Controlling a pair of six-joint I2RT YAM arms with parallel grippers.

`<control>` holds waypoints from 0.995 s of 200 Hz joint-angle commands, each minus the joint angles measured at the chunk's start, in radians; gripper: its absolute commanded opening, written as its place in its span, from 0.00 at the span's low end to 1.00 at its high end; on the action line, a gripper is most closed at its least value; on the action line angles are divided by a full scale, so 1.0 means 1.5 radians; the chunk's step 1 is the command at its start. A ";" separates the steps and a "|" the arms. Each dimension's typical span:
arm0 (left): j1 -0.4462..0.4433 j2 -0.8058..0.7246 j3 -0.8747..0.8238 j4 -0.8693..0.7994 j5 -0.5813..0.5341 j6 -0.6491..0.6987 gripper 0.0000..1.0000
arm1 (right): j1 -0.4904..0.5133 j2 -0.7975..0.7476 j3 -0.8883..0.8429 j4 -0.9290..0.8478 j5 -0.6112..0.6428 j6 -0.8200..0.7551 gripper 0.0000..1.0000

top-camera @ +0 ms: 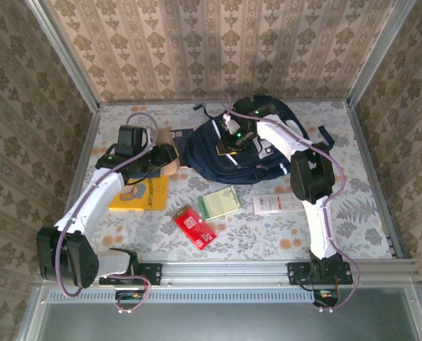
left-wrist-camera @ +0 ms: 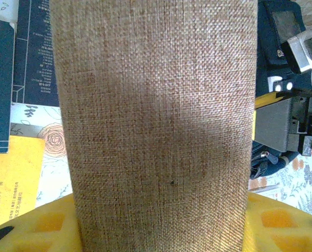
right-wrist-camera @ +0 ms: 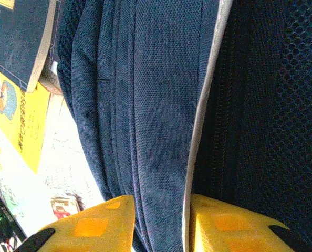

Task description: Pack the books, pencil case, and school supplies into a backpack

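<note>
Top external view: the backpack (top-camera: pixel 268 160) lies at the far centre-right of the bench (top-camera: pixel 367 206), with the right hand (top-camera: pixel 232 142) set on its left part. The left hand (top-camera: pixel 163 158) holds a tan pencil case (top-camera: pixel 170 165) just left of the backpack. An orange-yellow book (top-camera: pixel 141 193) lies near-left, a dark navy book (top-camera: pixel 183 134) is just beside the backpack's left edge, and the red packet (top-camera: pixel 195 226), pale green pad (top-camera: pixel 220 202) and white packet (top-camera: pixel 276 204) lie unpacked on the near side. Left wrist view: the woven pencil case stands between the yellow fingers (left-wrist-camera: pixel 35 226), which are clamped on it at both sides. Right wrist view: a fold of navy backpack fabric with pale piping fills the gap between the fingers (right-wrist-camera: pixel 93 228), which appear clamped on it. Judged step: opening the backpack so that the pencil case can be inserted. The next move calls for the right hand to lift the gripped fold and expose the opening. The left hand must then bring the case to the right and feed it in end first. Whether the zip is open cannot be told.
</note>
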 commanded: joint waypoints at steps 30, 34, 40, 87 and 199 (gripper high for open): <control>0.007 -0.022 -0.007 0.023 0.019 -0.014 0.41 | 0.008 0.056 0.074 -0.023 0.014 0.035 0.26; 0.007 -0.022 -0.006 0.024 0.019 -0.014 0.41 | 0.009 0.059 0.077 -0.024 0.014 0.037 0.26; 0.007 -0.023 -0.006 0.024 0.019 -0.014 0.41 | 0.010 0.063 0.080 -0.028 0.013 0.038 0.25; 0.010 -0.014 -0.012 0.027 0.006 -0.003 0.41 | 0.012 0.100 0.138 -0.063 -0.030 0.041 0.05; 0.039 -0.015 -0.008 0.038 0.042 -0.054 0.40 | -0.094 -0.113 0.048 0.131 -0.217 0.224 0.00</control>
